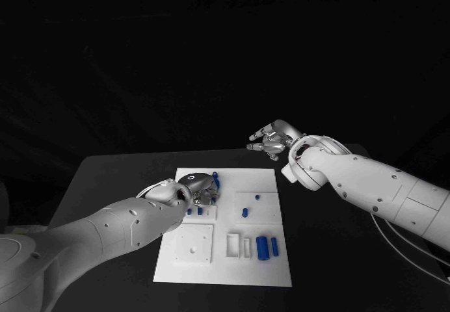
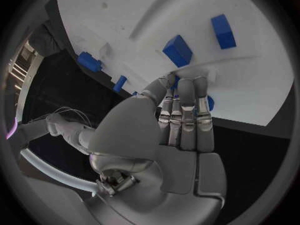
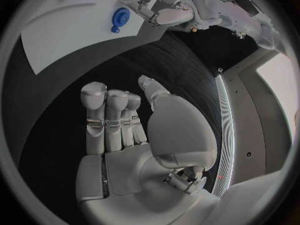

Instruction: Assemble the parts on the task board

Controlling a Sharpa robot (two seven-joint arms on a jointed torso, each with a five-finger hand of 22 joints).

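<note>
The white task board (image 1: 225, 273) lies in the middle of the black table. My left hand (image 1: 192, 187) is low over its far left part, fingers straight and close together, tips down at the board (image 2: 100, 15). A blue part (image 2: 174, 80) peeks out between thumb and fingertips, and more blue (image 2: 209, 103) shows at the fingers' other side. Loose blue parts (image 2: 178, 50) (image 2: 223, 31) lie just beyond the fingertips. My right hand (image 1: 272, 142) hangs raised past the board's far right corner, holding nothing, its fingers (image 3: 109, 117) straight.
More blue parts sit on the board: two side by side (image 1: 267, 248) near the right edge, a small one (image 1: 246, 211) mid-board, a round toothed one (image 3: 120, 17). Raised white blocks (image 1: 193, 246) stand on the board's near left. Black table surrounds the board.
</note>
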